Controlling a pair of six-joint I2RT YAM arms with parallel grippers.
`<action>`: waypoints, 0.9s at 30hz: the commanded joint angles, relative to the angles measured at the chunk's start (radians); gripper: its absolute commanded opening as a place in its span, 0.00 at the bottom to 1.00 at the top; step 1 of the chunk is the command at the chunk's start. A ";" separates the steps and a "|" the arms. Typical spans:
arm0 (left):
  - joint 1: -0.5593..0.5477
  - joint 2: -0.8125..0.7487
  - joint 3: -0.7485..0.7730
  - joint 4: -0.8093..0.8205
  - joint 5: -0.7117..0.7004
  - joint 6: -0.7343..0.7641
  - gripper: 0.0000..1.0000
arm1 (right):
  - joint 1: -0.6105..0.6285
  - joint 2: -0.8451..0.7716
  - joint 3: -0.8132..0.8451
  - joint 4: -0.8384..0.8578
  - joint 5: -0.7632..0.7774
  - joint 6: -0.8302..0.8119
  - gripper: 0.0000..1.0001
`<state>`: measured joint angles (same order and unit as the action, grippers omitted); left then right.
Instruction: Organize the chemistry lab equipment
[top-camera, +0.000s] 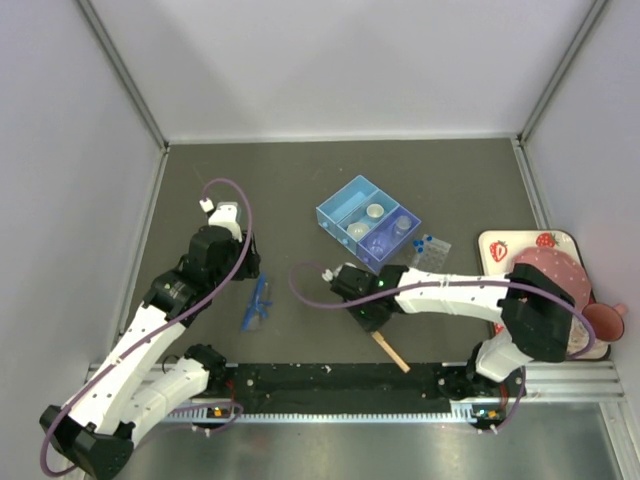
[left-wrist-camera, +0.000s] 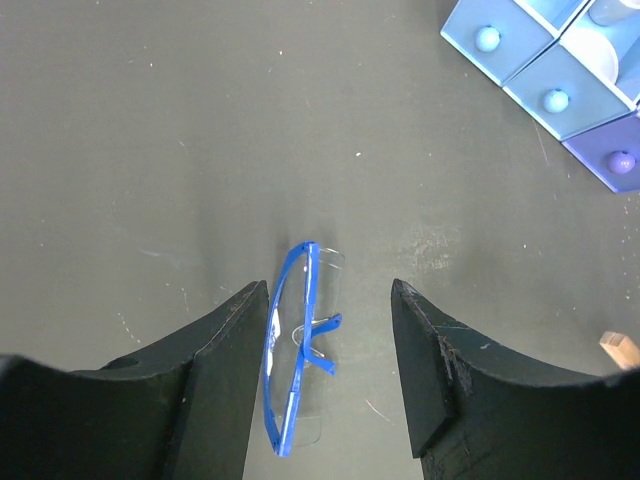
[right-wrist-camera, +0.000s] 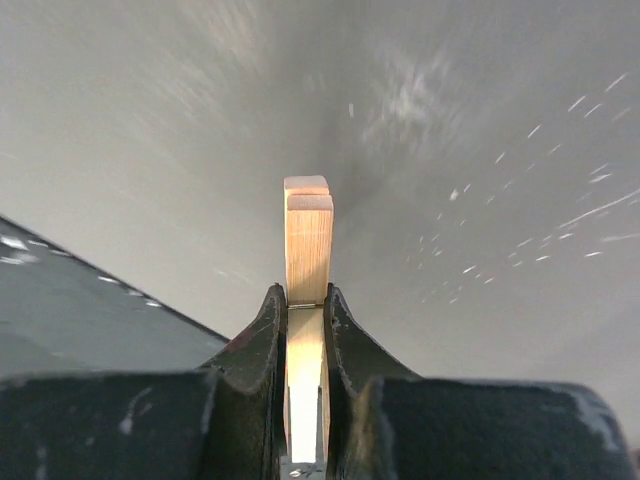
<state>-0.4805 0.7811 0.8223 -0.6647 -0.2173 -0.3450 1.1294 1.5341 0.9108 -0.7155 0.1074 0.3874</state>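
Right gripper (right-wrist-camera: 305, 296): jaws clamped on wooden clip (right-wrist-camera: 308, 235). Left gripper (left-wrist-camera: 328, 288): jaws apart over blue-framed glasses (left-wrist-camera: 305, 330); dark grey worktop (top-camera: 250, 180).

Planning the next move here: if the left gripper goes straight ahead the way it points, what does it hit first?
Probably the bare table top beyond the blue-framed clear plastic safety glasses, lying on the dark table between the fingers of the open left gripper; depth is hard to judge.

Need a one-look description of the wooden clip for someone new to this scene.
Find the blue compartment box mid-table; the right gripper sits just on its near side. The wooden clip is the pale stick pinched in its jaws, the only wooden thing there.
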 joint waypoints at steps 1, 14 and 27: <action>0.003 -0.006 -0.008 0.047 0.015 0.001 0.58 | -0.005 -0.011 0.340 -0.056 0.128 -0.022 0.00; 0.003 -0.042 -0.015 0.053 0.041 0.006 0.58 | -0.419 0.268 1.053 -0.127 0.170 0.077 0.00; 0.003 -0.036 -0.014 0.056 0.052 0.008 0.58 | -0.520 0.265 0.758 0.277 0.118 0.401 0.00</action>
<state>-0.4805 0.7528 0.8108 -0.6498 -0.1722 -0.3447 0.6300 1.8313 1.7000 -0.6079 0.2211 0.6468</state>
